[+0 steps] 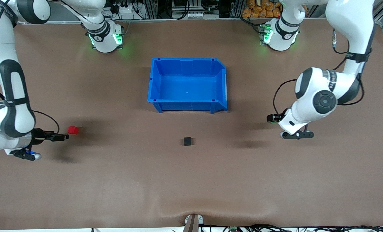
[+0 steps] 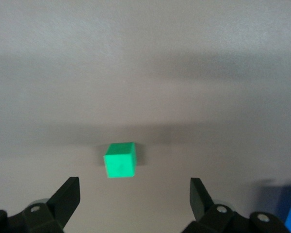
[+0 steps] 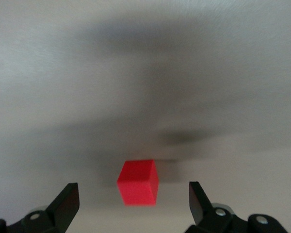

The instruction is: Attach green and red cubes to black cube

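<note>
The scene is taken up almost wholly by a counter (image 1: 191, 180) covered in a matte brown mat, over which even overhead light is cast, so that soft, blurred shadows are thrown on its surface toward both ends. A slight ripple in the mat is seen at the edge nearest the front camera, where a small bracket (image 1: 194, 222) is fixed, with cables (image 1: 252, 228) run along that edge. Along the farthest edge, metal framing (image 1: 181, 8), dark cable bundles (image 1: 120, 6) and a cluster of orange items (image 1: 261, 9) are seen.
</note>
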Controlling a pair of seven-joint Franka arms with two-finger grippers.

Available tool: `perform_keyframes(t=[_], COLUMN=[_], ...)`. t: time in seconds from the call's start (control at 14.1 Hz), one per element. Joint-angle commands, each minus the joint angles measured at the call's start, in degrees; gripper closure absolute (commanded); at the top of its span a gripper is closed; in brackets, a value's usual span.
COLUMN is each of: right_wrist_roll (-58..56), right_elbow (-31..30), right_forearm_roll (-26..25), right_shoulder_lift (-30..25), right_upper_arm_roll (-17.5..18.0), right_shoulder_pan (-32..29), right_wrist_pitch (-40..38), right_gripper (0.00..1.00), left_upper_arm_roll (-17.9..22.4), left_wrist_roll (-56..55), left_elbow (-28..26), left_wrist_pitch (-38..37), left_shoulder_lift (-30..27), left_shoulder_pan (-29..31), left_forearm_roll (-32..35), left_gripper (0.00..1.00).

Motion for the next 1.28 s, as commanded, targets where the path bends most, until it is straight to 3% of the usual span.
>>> perform_keyframes(t=[0.0,0.14,0.28,0.43,0.5,0.71,0.78,0.99,1.21], right_wrist_roll=[1.4,0.6,0.2,0.5,0.2,1.3,1.8,8.8,27.0], right_elbow=[-5.9,-6.1,-6.3,-5.9,-6.0,-5.9,-5.9,-4.0,1.9], right_forearm_roll=[0.1,-0.8,-6.1,-10.8,-10.9,-10.7,-10.1,-9.7,-8.4], right_shoulder_lift=[-1.1,-1.1,-1.1,-1.2,-1.1,-1.2,-1.3,-1.3,-1.6], right_upper_arm_roll=[0.4,0.3,0.3,0.3,0.3,0.4,0.4,0.8,4.7], right_shoulder_pan=[3.5,3.5,3.7,3.3,3.1,3.0,3.2,4.2,7.4], right_wrist_pitch=[5.1,5.0,4.9,5.0,4.9,2.6,2.6,2.1,-5.2], right_gripper=[0.0,0.0,0.06,0.0,0.1,0.87,1.0,1.0,1.0], left_upper_arm_roll=[-0.3,-0.3,-0.3,-0.2,-0.2,-0.2,-0.1,-0.1,-0.1], left_wrist_roll=[-2.1,-2.2,-2.3,-2.4,-2.4,-2.5,-2.4,-2.2,-2.2], left_elbow=[-6.3,-11.2,-14.3,-15.1,-15.1,-15.0,-14.9,-14.6,-14.6], left_wrist_pitch=[7.4,14.6,20.8,22.8,23.0,25.1,25.1,25.2,25.2], left_shoulder_lift=[-1.7,-1.5,-0.3,1.1,1.5,3.3,3.4,3.9,4.0], left_shoulder_pan=[1.2,1.8,2.5,2.6,2.5,2.5,2.5,2.4,2.4], left_forearm_roll=[0.6,0.6,0.6,0.5,0.5,0.6,1.1,1.5,1.5], left_gripper=[0.0,0.0,0.0,0.0,0.0,0.0,0.0,0.0,0.0])
